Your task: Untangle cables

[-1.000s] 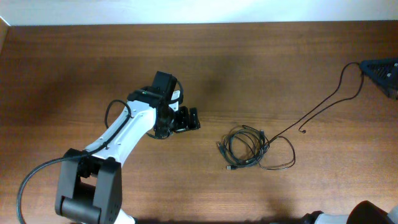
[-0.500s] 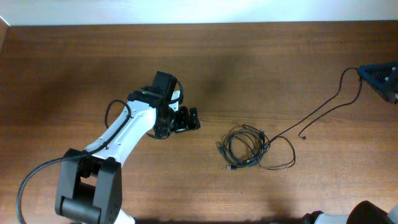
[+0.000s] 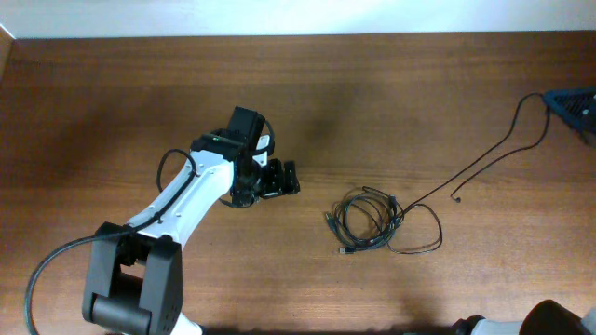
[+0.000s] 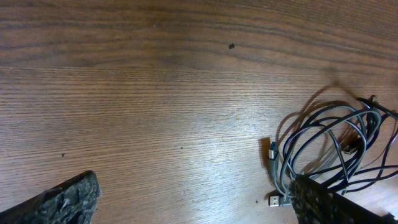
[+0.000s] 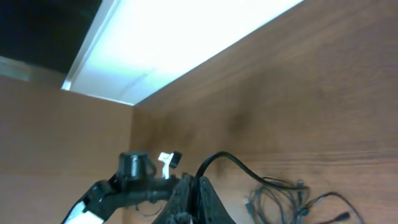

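One cable held, the rest coiled

The right fingers (image 3: 551, 99) are closed on one cable (image 3: 484, 163) at the right edge of the desk (image 3: 419, 84). The other cables (image 3: 371, 223) lie coiled mid-desk. The left fingers (image 3: 282, 178) stand wide open and empty, left of the coil.

Bare worktop (image 3: 391, 84) runs wide from 9 o'clock through 12 round to 2. The left arm (image 3: 186, 200) lies across the 8 o'clock sector in to the middle, with the left tool (image 3: 287, 179) spread wide at its end. Between it and the coiled cables (image 3: 371, 221) at 4 o'clock lies a passable strip of bare wood. One cable strand (image 3: 484, 158) stretches from the coil out to the right tool (image 3: 551, 99) near 3 o'clock, pinched in it, a rising fence across that side.
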Robot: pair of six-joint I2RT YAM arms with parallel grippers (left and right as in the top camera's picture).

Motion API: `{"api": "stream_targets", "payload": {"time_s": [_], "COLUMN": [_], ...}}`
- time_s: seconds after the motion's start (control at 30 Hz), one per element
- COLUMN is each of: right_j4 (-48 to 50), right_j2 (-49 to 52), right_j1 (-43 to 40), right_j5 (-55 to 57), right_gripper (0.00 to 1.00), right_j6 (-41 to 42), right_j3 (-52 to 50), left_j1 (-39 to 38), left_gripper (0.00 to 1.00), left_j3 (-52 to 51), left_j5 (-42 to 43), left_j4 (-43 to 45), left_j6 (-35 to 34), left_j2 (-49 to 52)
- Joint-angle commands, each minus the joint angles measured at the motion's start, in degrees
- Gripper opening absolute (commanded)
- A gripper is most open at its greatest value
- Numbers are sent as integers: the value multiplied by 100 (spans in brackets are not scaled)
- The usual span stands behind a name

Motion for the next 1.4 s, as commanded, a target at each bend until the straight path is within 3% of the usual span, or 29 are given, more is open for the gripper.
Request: {"api": "stream_targets", "payload": {"time_s": [0.0, 0.1, 0.27, 0.3, 0.4, 0.63, 0.83, 1.07, 1.37], "right_j4": [31, 9, -332, -413, -553, -811, -754, 505, 1226], "right_j2": [258, 758, 1912, 2124, 2570, 2750, 2747, 2747, 2750], "right_j1": [-120, -120, -120, -120, -118, 138, 1231, 2350, 2675], "right_j5": [907, 2100, 2811, 2911, 3003, 3014, 3036, 2905, 2828], "right_gripper": [4, 4, 4, 9, 100, 99, 99, 99, 93], "right_j6": [-24, 245, 238, 236, 240, 214, -105, -101, 374], "right_j3": [37, 37, 37, 37, 37, -85, -796, -2861, -3412], "left_j1": [0, 0, 0, 0, 0, 0, 0, 0, 0], "left_gripper": [99, 99, 99, 99, 99, 99, 99, 99, 99], "left_j3": [-20, -20, -20, -20, -20, -20, -20, -20, -20], "left_j5": [0, 0, 0, 0, 0, 0, 0, 0, 0], "left_j4": [-4, -4, -4, -4, -4, -4, -4, -4, -4], "left_j6": [-26, -26, -26, -26, -26, -26, -26, -26, -26], "left_j2": [-44, -44, -44, -44, -44, -44, -44, -44, -44]}}
